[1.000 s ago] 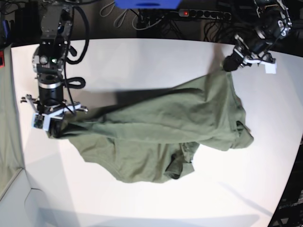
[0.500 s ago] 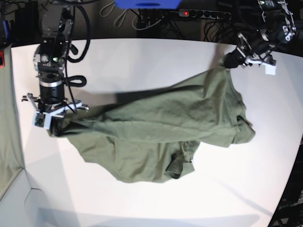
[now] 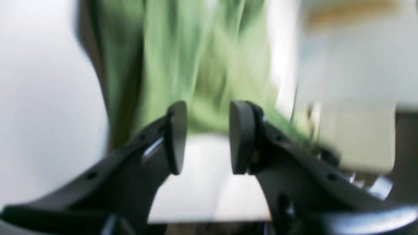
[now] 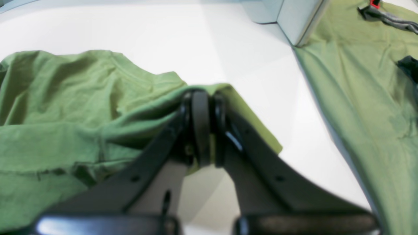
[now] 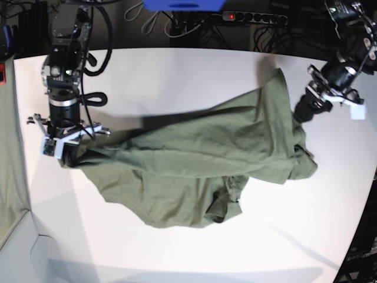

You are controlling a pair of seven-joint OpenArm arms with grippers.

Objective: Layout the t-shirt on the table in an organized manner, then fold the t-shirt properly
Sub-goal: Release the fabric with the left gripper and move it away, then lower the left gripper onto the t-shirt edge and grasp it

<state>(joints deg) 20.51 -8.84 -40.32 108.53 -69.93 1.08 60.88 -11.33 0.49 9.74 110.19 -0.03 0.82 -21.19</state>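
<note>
- The olive t-shirt (image 5: 200,165) lies crumpled on the white surface (image 5: 177,71), between both tools.
- Its edge is pinched in the right tool (image 4: 202,130).
- The left tool (image 3: 207,137) is parted and empty; the cloth just ahead should be regripped, then spread taut.

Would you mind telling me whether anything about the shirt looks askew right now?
Yes: the t-shirt lies bunched and twisted on the table, its lower edge folded under. Only the right hand grips it; the left hand is open, off the cloth.
</note>
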